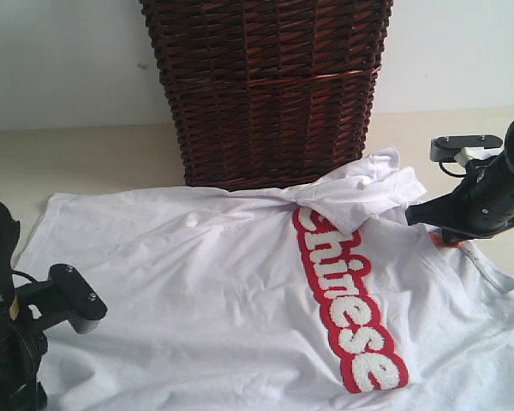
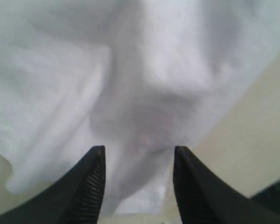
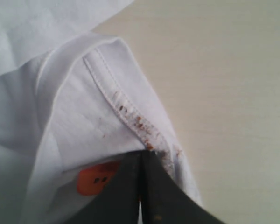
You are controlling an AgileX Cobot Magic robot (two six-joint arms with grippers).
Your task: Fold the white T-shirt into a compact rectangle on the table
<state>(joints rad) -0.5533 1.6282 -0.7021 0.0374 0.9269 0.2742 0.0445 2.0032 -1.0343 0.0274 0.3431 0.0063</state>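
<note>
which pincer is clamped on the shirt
The right pincer: its jaws are shut on a stitched edge of the white T-shirt; the left pincer stands open.

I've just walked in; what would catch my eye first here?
A white T-shirt lies spread over the table, red-banded fuzzy lettering slanting across it. A dark wicker basket stands right behind. On the right, the right gripper pinches the shirt's stitched edge.
</note>
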